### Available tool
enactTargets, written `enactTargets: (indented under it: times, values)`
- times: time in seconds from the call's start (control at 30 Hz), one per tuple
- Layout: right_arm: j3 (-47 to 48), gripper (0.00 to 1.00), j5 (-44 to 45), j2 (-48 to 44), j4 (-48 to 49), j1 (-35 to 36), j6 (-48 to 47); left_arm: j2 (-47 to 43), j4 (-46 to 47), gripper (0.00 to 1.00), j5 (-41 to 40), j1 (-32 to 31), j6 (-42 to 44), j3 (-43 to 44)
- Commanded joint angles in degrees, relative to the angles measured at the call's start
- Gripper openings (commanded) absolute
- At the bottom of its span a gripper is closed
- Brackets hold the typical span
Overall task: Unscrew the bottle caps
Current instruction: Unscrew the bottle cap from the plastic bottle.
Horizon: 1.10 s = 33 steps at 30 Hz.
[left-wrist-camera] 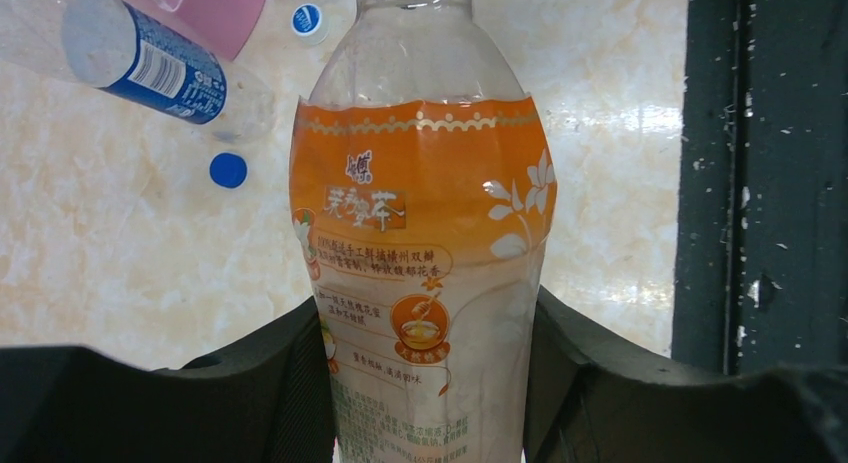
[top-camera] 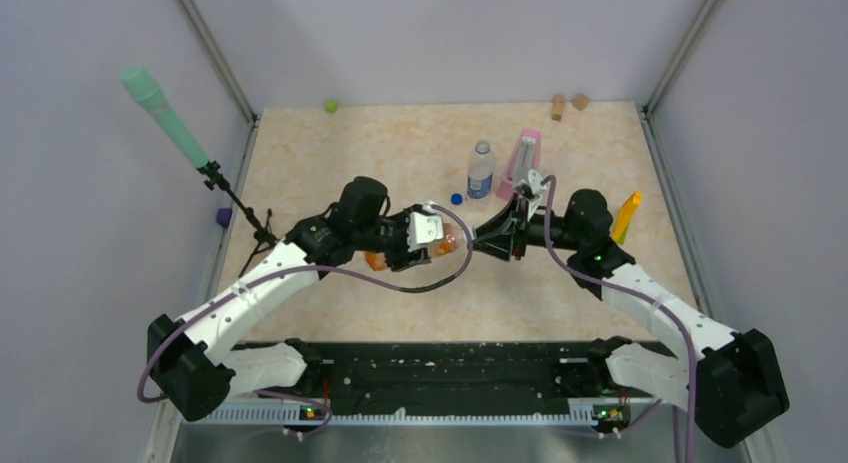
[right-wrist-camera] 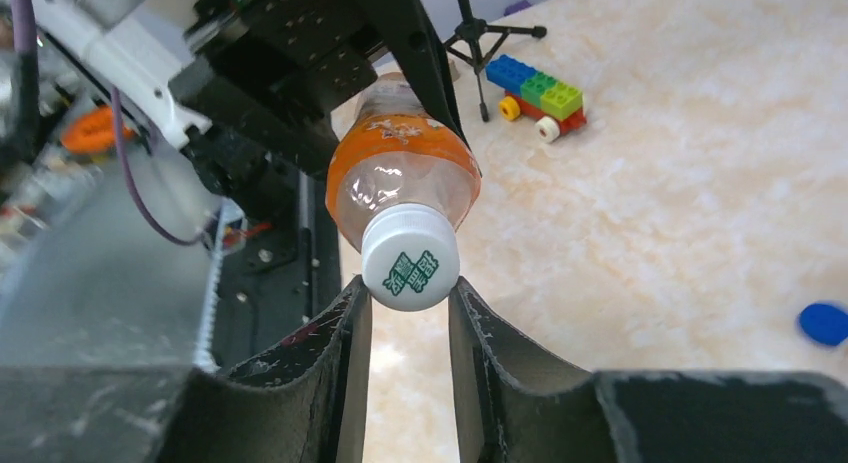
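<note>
the left gripper (left-wrist-camera: 430, 368) was closed tight around the middle of the orange bottle (left-wrist-camera: 420, 233). it held the bottle up off the table (top-camera: 330, 163), lying on its side between the two arms. the white cap (right-wrist-camera: 410, 255) was on the bottle and pointed at the other arm. the right gripper (right-wrist-camera: 410, 301) had its two fingers (right-wrist-camera: 345, 343) pressed on both sides of that cap. a dark blue cap (top-camera: 456, 198) lay on the table just beside the standing bottle with the blue label (top-camera: 481, 173).
</note>
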Motion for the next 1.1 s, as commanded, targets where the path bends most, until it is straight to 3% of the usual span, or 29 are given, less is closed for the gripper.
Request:
enactTargets:
  times: [0.0, 0.13, 0.23, 0.33, 0.4, 0.57, 0.67, 0.83, 0.93, 1.07]
  values:
    - [2.3, 0.00, -3.4, -2.1, 4.4, 0.5, -19.5, 0.8, -1.2, 0.00, 15.2, -1.5, 0.5, 4.0]
    - [0.9, 0.00, -1.6, -4.0, 6.4, 0.5, -24.5, 1.3, -3.1, 0.00, 15.0, -1.5, 1.2, 4.6]
    - [-3.0, 0.03, 6.3, -6.2, 13.3, 0.5, -17.2, 0.3, -0.8, 0.00, 9.3, -1.6, 0.6, 3.6]
    - [-5.0, 0.40, 17.7, -9.8, 12.1, 0.5, -5.5, -1.4, 4.4, 0.00, 0.2, -1.6, 0.0, 0.5]
    - [-6.0, 0.51, 19.6, -11.7, 11.7, 0.5, 4.3, -2.8, 7.4, 0.00, -4.0, -1.6, 0.6, -1.5]
    - [-7.4, 0.57, 23.8, -14.8, 12.3, 0.5, 27.5, -3.7, 11.6, 0.00, -9.2, -2.1, 0.6, -3.3]
    - [-7.2, 0.58, 24.6, -14.1, 12.8, 0.5, 34.7, -3.9, 13.5, 0.00, -9.6, -2.7, 0.0, -3.7]
    - [-5.2, 0.67, 28.5, -11.6, 9.8, 2.2, 39.4, -3.5, 16.0, 0.00, -11.1, -3.6, -3.5, -3.4]
    - [-4.8, 0.74, 39.1, -12.0, 7.6, 6.5, 37.1, -3.7, 18.7, 0.00, -8.8, -4.1, -6.2, -4.2]
    - [-4.0, 0.75, 47.8, -11.8, 8.8, 10.2, 36.6, -3.7, 23.4, 0.00, -8.7, -5.2, -11.3, -5.6]
